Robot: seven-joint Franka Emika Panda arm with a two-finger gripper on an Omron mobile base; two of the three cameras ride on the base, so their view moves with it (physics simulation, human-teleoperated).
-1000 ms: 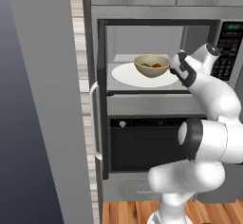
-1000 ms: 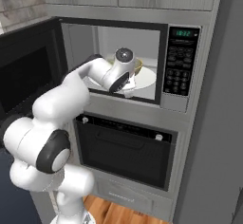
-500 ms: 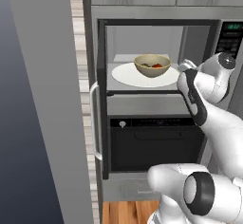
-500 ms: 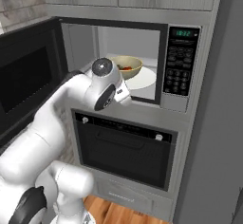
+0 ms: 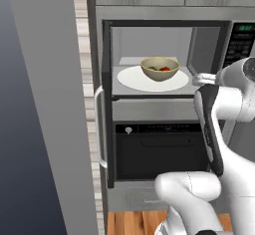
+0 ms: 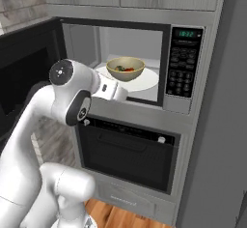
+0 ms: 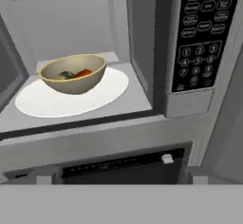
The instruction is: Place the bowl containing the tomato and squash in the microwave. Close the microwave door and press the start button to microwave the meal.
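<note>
The bowl (image 5: 160, 69) sits on the white turntable plate (image 5: 149, 81) inside the microwave (image 6: 140, 65), near the middle of the plate, with bare plate showing to its left and right and on its near side. In the bowl lie the tomato (image 7: 84, 72) and, just left of it, the squash (image 7: 66, 75). The cavity is open at the front, and there is free space above the bowl up to the cavity ceiling and between the plate's rim and the side walls. The microwave door (image 5: 106, 102) is swung out to the left, seen edge-on, its white bar handle (image 5: 98, 127) on the outer face. The black keypad panel (image 7: 203, 33) stands right of the opening. Below is the black-fronted oven (image 6: 130, 153). The tool (image 5: 200, 79) hangs outside the cavity, near its front right lip, empty, its jaws spread wide.
</note>
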